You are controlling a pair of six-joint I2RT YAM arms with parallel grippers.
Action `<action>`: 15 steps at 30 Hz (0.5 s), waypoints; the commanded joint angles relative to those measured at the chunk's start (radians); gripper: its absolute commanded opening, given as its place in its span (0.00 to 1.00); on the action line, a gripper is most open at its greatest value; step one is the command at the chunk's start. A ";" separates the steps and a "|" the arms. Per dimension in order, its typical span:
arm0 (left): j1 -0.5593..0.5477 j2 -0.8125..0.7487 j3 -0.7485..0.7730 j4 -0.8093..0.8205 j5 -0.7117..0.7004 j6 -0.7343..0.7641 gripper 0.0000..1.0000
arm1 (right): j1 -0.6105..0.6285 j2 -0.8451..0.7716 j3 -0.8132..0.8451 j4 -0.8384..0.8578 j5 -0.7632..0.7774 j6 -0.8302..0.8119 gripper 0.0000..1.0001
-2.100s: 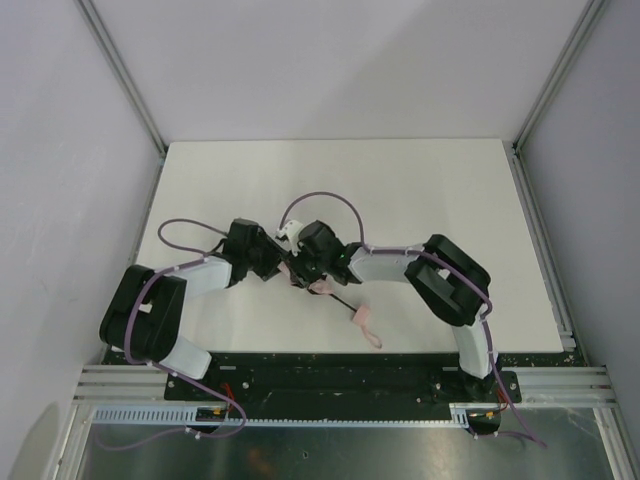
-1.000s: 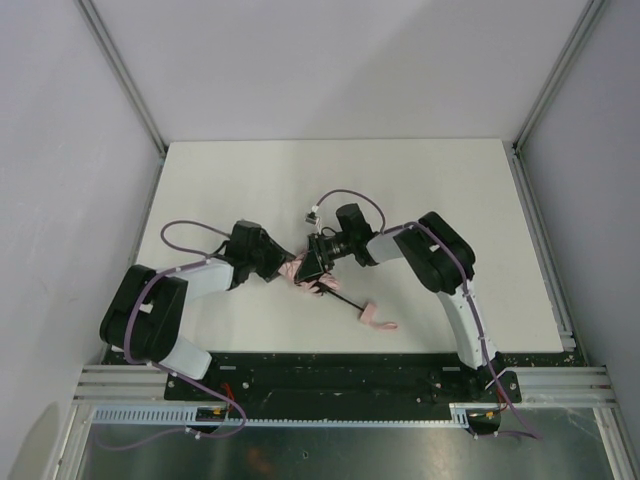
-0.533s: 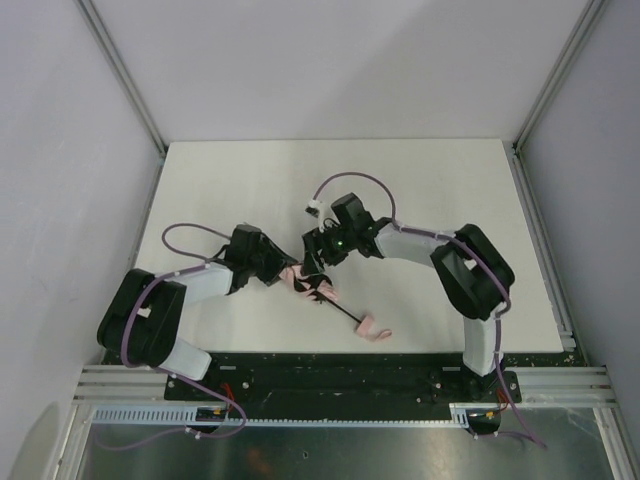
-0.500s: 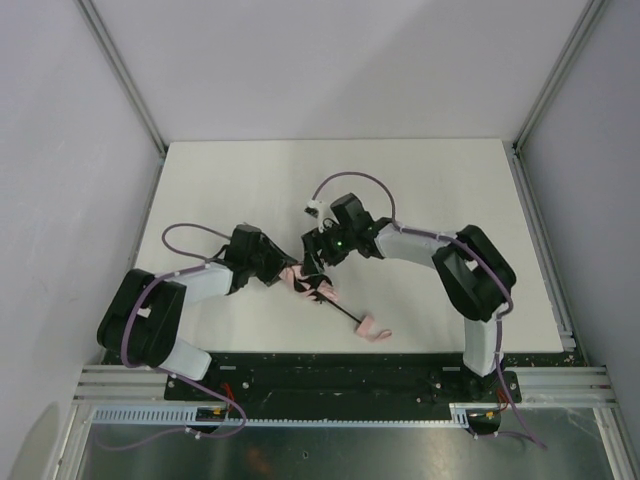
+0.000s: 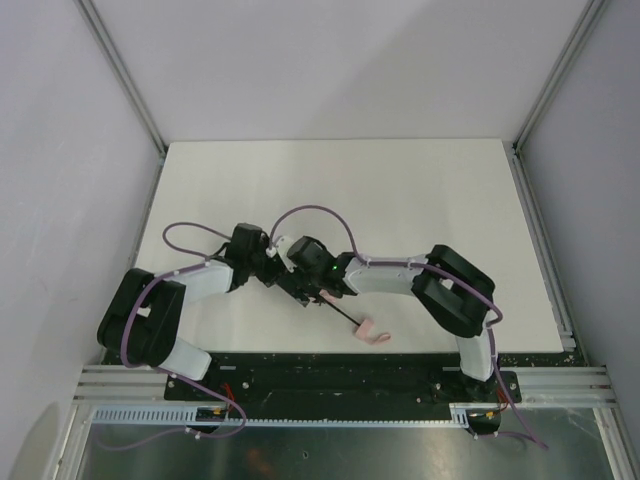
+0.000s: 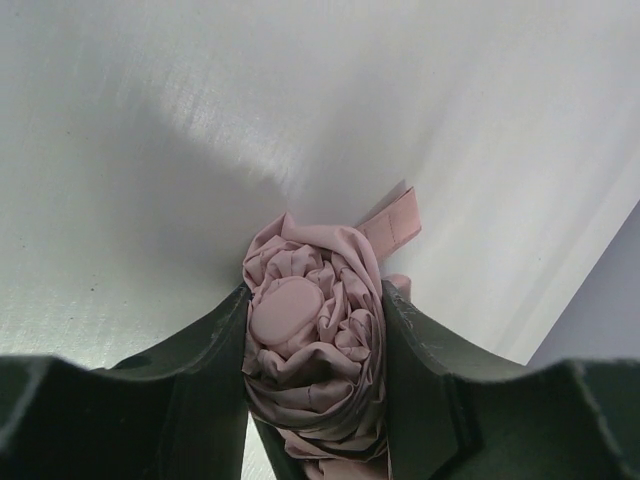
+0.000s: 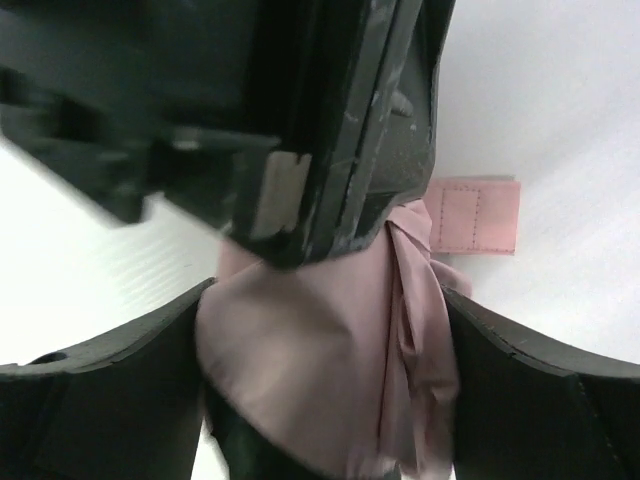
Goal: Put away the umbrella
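There is one umbrella [image 6: 315,370], with one shaft [image 5: 343,316], one handle [image 5: 368,331], one strap [image 6: 392,224] and one round cap [image 6: 285,305]. Two arms are in view, a left arm [image 5: 195,280] and a right arm [image 5: 390,275]; each has one gripper, the left gripper [image 6: 315,300] and the right gripper [image 7: 325,295], making four fingers [image 6: 200,380] in all, and each has one purple cable [image 5: 185,228], two together. One table [image 5: 420,190] lies under everything.

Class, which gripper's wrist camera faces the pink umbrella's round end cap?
The left gripper: its view shows the round cap of the umbrella between its fingers. The right gripper sees only side folds and a strap tab.
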State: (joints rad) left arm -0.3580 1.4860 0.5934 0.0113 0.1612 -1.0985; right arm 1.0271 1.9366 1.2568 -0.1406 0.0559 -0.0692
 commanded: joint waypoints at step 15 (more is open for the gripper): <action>0.001 0.036 -0.004 -0.215 -0.042 0.072 0.29 | -0.085 0.132 -0.102 0.119 -0.075 -0.024 0.03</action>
State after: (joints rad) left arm -0.3462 1.4982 0.6197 -0.0227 0.1501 -1.0996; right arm 1.0176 1.9987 1.2331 -0.0135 0.0803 -0.0879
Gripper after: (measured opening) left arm 0.496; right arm 0.435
